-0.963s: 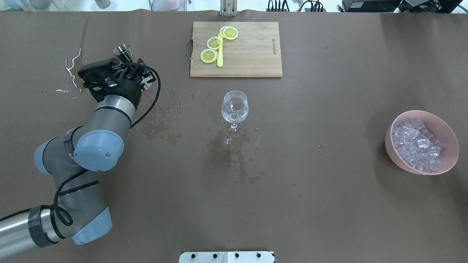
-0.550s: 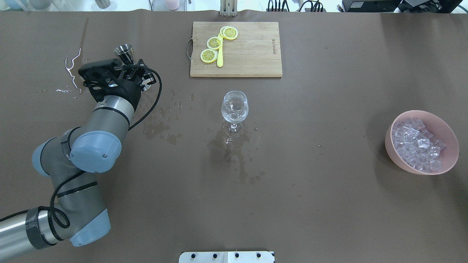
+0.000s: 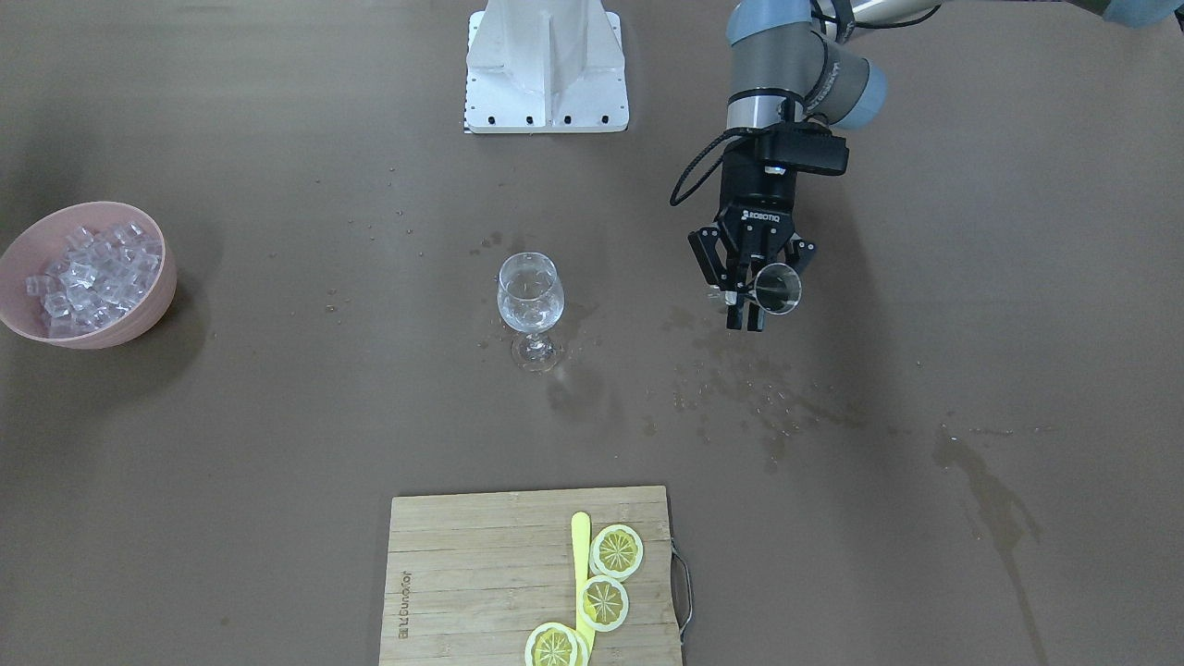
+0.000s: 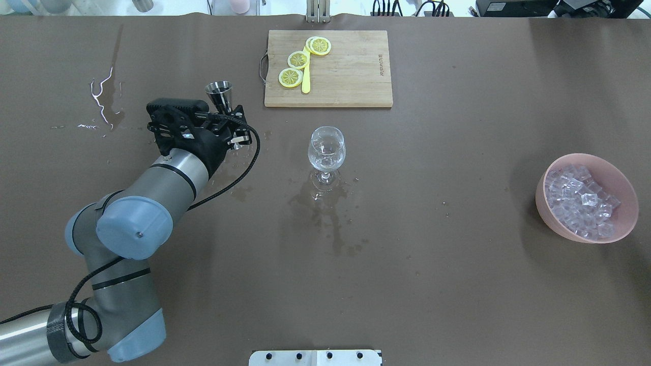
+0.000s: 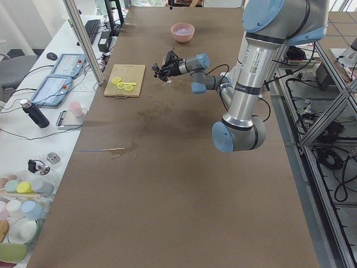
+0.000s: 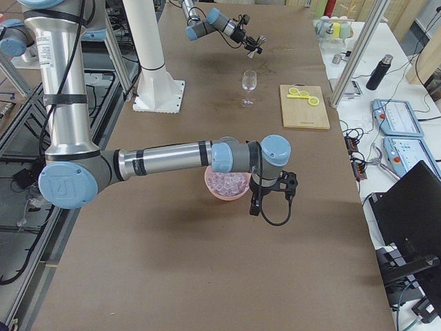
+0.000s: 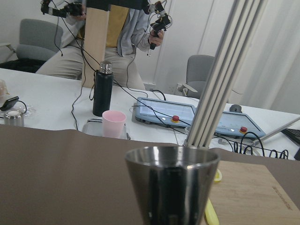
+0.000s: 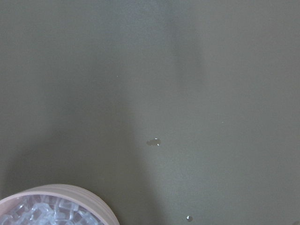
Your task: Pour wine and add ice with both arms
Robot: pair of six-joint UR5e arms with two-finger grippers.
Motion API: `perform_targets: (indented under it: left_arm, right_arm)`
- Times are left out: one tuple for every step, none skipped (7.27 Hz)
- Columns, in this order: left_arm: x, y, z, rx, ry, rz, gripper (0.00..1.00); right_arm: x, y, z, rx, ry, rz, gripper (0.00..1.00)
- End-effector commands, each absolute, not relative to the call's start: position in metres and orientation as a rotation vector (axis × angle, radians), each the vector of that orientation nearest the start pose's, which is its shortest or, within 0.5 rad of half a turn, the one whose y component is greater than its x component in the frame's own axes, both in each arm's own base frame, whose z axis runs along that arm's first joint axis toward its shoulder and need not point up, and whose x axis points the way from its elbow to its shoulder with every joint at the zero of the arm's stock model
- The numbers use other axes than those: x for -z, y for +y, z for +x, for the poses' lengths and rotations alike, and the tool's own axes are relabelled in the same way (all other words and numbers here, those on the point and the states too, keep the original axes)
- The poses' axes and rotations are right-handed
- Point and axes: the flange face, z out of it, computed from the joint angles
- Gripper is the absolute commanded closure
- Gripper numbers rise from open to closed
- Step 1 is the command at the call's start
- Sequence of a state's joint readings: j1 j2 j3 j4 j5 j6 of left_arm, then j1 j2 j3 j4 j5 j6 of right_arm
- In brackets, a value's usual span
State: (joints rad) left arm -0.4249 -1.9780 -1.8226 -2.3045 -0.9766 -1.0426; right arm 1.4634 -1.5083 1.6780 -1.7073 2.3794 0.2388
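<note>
The left claw (image 3: 747, 301) is clamped on the waist of a steel jigger (image 3: 778, 288), which stands upright, mouth up, above the table. Seen from overhead, the wine glass (image 4: 326, 148) stands at 3 o'clock from it, well apart. A little clear wine (image 4: 325, 161) seems to sit low in its bowl, though it is hard to be sure.

Dark wet patches (image 4: 325, 213) spread over the brown table cover (image 4: 457, 284) at 6 o'clock of the glass. A cutting board (image 4: 351, 76) with lemon slices (image 4: 298, 59) lies at 12 o'clock.

The ice (image 4: 580, 201) fills a pink bowl (image 4: 545, 209) at about 4 o'clock. The right claw (image 6: 274, 185) hangs just beside that bowl (it is wide open).

Beyond the table edge, a white bench carries a pink cup (image 7: 114, 123) and a dark flask (image 7: 103, 91).
</note>
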Motion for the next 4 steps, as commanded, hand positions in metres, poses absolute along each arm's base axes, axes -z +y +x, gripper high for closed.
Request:
perform_targets:
  left_arm:
    - [-0.188, -0.401, 0.461, 0.217, 1.047, 1.046, 1.00]
    - [-0.175, -0.401, 0.463, 0.203, 1.067, 1.045, 1.00]
    - [-0.165, -0.398, 0.465, 0.198, 1.080, 1.052, 1.00]
    - [-0.160, -0.397, 0.465, 0.197, 1.079, 1.050, 1.00]
  right_arm:
    - [-0.588, -0.517, 0.006, -0.113, -0.804, -0.114, 0.00]
    - [-0.588, -0.517, 0.006, -0.113, -0.804, -0.114, 0.00]
    - [-0.589, -0.517, 0.006, -0.115, -0.802, -0.117, 0.00]
    - [-0.589, -0.517, 0.006, -0.113, -0.803, -0.114, 0.00]
